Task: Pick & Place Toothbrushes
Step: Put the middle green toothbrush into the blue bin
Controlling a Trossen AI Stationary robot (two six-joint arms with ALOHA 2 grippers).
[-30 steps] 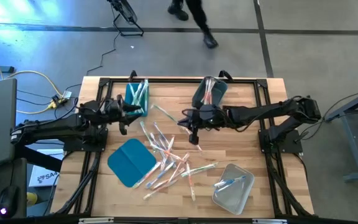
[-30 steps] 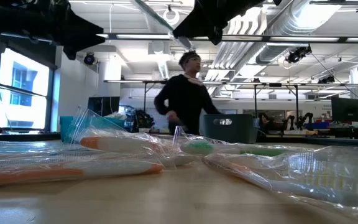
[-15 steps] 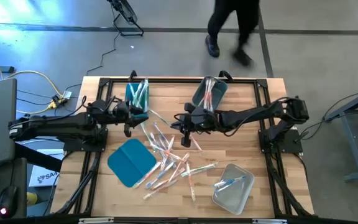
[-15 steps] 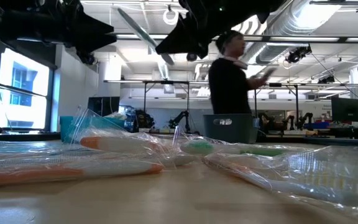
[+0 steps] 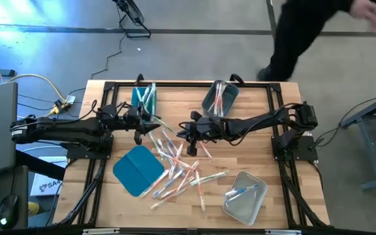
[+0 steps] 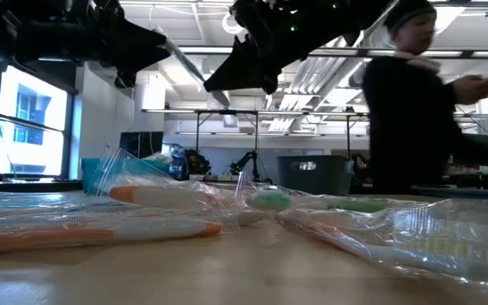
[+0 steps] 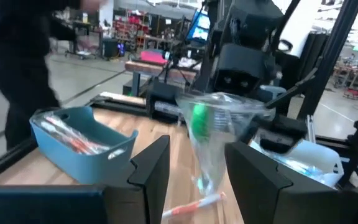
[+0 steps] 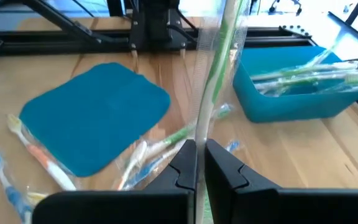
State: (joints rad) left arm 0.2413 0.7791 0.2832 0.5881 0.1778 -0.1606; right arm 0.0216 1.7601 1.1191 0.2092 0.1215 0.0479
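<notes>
Right gripper (image 5: 189, 130), table centre, clamps a clear-wrapped green toothbrush (image 8: 219, 59); at its nine o'clock, left gripper (image 5: 150, 122) stands apart around the wrapper's other end.

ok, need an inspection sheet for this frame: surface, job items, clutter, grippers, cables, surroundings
Surface: wooden table, black frame around it.
Job's things: wrapped toothbrushes scattered mid-table; some in the teal bin, grey bin and clear bin.
Clutter: flat teal lid lying beside the pile.
Grippers: right gripper shut on a green toothbrush above the pile; left gripper open, its fingers either side of the same wrapper.
Cables: yellow cable on the floor left of the table.
Surroundings: person walking past behind the table.
</notes>
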